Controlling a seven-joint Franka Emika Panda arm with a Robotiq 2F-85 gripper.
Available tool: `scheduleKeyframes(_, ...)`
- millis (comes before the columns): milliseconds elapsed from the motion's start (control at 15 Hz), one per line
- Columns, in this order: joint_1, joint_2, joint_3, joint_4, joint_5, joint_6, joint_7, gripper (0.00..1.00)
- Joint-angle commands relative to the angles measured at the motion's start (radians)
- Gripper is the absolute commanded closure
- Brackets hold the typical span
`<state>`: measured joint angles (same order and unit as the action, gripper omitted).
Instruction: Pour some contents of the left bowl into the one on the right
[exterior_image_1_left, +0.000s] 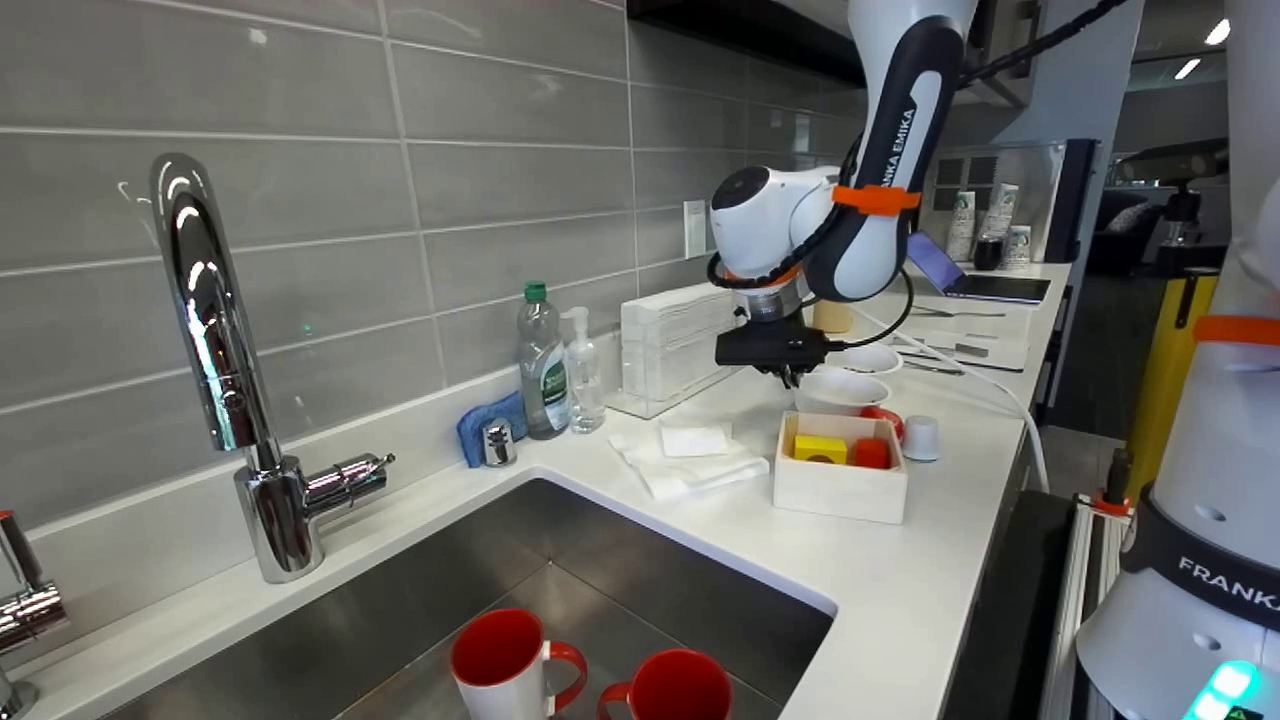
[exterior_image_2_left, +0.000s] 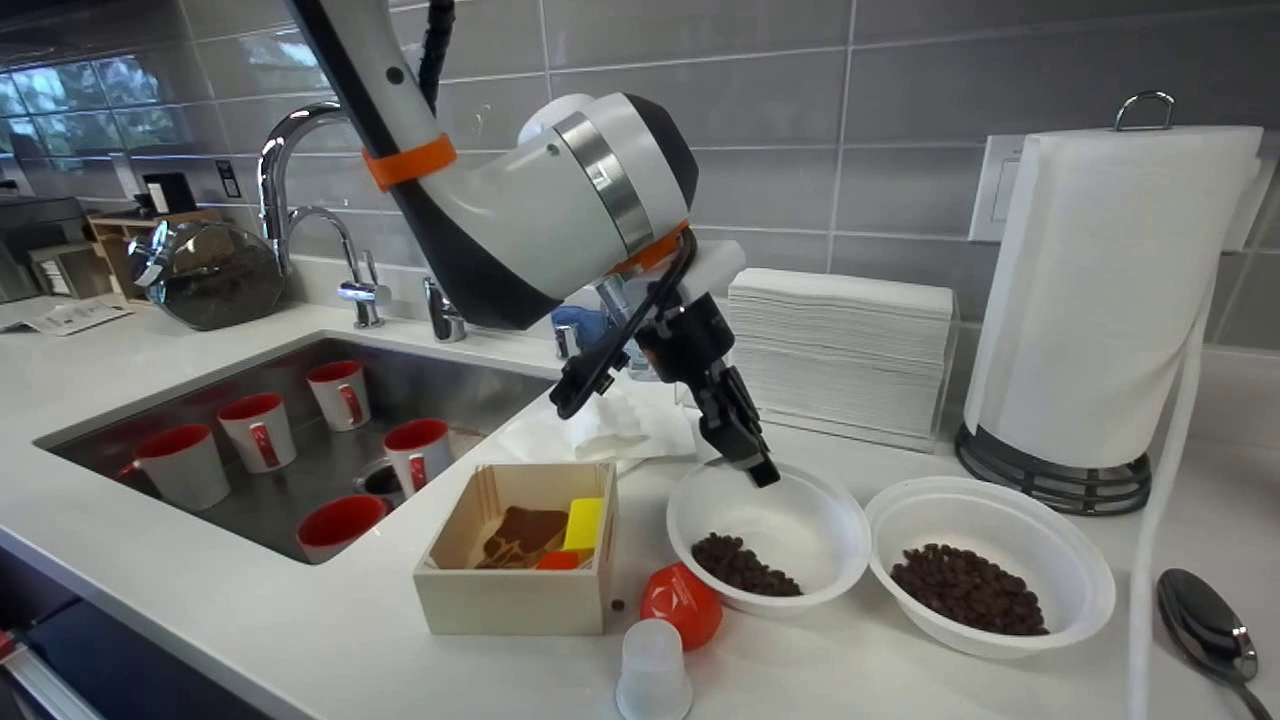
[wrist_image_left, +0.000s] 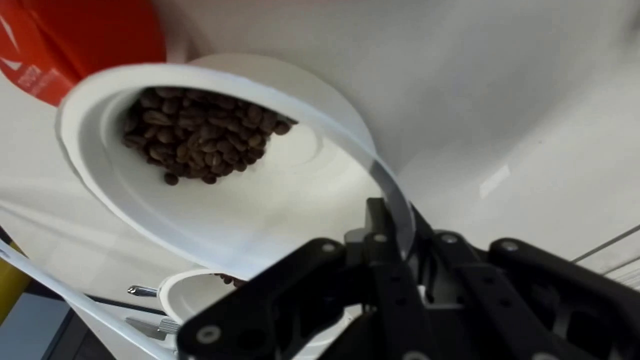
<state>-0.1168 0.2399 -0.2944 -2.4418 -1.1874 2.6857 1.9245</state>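
Left bowl (exterior_image_2_left: 800, 530) pinched by its rim for pouring

You have the gripper (wrist_image_left: 400, 225) clamped there, presumably for leverage and a clear mouth; its coffee beans (wrist_image_left: 200, 135) pool opposite, suggesting tilt. Whether the base is lifted, you can't tell. The right bowl (exterior_image_2_left: 1010, 525), holding some too, stands just beside, likely keeping the carry short.

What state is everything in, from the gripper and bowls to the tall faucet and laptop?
Left bowl: gripped at its rim, beans inside; lifted or not, unclear
Gripper: shut on that bowl
Right bowl: ungripped, beans inside
Box: open-topped, blocks inside
Mugs: upright
Green bottle: upright, capped
Tall faucet: no water running
Small cup: apparently upside down
Laptop: open
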Motion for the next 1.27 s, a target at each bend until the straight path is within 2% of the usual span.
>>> scheduleKeyframes(0, 0.022, -0.032, 0.005, 0.01, -0.019, -0.001, 0.065, 1.0)
scheduleKeyframes(67, 0.026, -0.04, 0.008, 0.016, -0.019, 0.0, 0.076, 0.75)
scheduleKeyframes(133, 0.03, -0.047, 0.009, 0.021, -0.024, 0.002, 0.09, 0.73)
scheduleKeyframes(200, 0.034, -0.054, 0.009, 0.02, -0.031, 0.004, 0.101, 0.67)
scheduleKeyframes(467, 0.047, -0.08, 0.019, 0.022, -0.014, -0.01, 0.103, 0.32)
scheduleKeyframes(533, 0.037, -0.071, 0.004, 0.017, -0.054, 0.016, 0.13, 0.25)
scheduleKeyframes(733, 0.039, -0.103, 0.008, 0.005, -0.032, 0.004, 0.119, 0.01)
scheduleKeyframes(1200, 0.044, -0.138, 0.013, 0.004, -0.021, -0.025, 0.094, 0.0)
